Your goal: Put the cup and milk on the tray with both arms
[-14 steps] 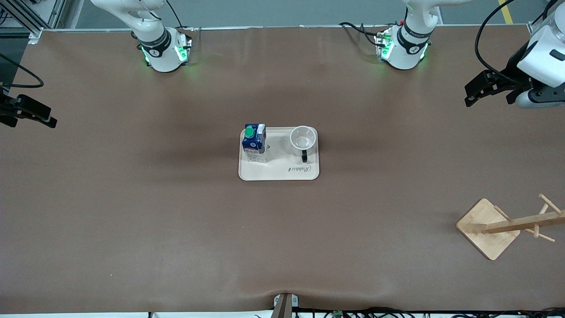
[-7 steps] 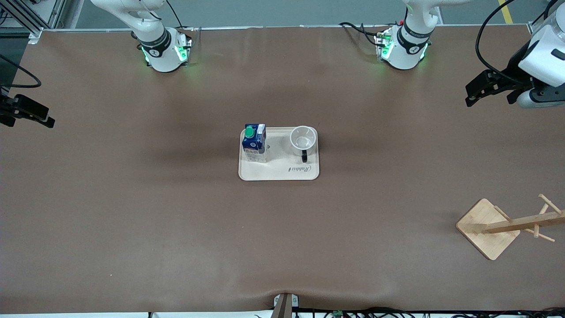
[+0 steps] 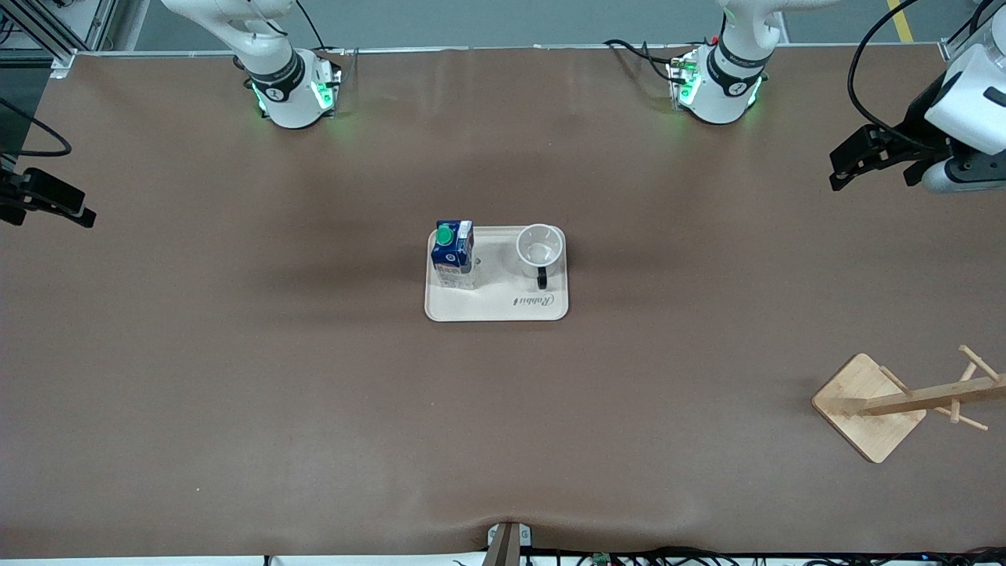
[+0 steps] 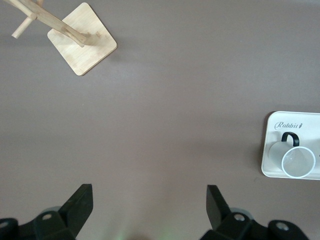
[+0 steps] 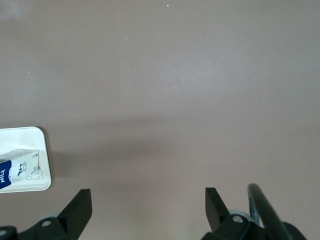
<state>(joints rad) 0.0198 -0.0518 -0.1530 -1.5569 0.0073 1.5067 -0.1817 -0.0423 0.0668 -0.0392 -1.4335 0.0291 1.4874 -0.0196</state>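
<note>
The cream-white tray (image 3: pixel 487 305) lies at the middle of the table. The dark-blue milk carton (image 3: pixel 453 256) with a green cap stands upright on it, toward the right arm's end. The white cup (image 3: pixel 540 248) stands on it toward the left arm's end, its black handle pointing at the front camera. The cup (image 4: pixel 298 160) and tray (image 4: pixel 276 123) show in the left wrist view, the milk (image 5: pixel 17 171) and tray (image 5: pixel 25 135) in the right wrist view. My left gripper (image 3: pixel 845 169) is open and empty, raised over the left arm's end of the table. My right gripper (image 3: pixel 75 214) is open and empty over the right arm's end.
A wooden rack with a square base (image 3: pixel 868 407) and pegs lies near the front camera at the left arm's end; it also shows in the left wrist view (image 4: pixel 82 45). The two green-lit arm bases (image 3: pixel 295 94) (image 3: pixel 711 86) stand along the table's edge farthest from the front camera.
Both grippers have hardly moved. The cup, milk and tray have not moved.
</note>
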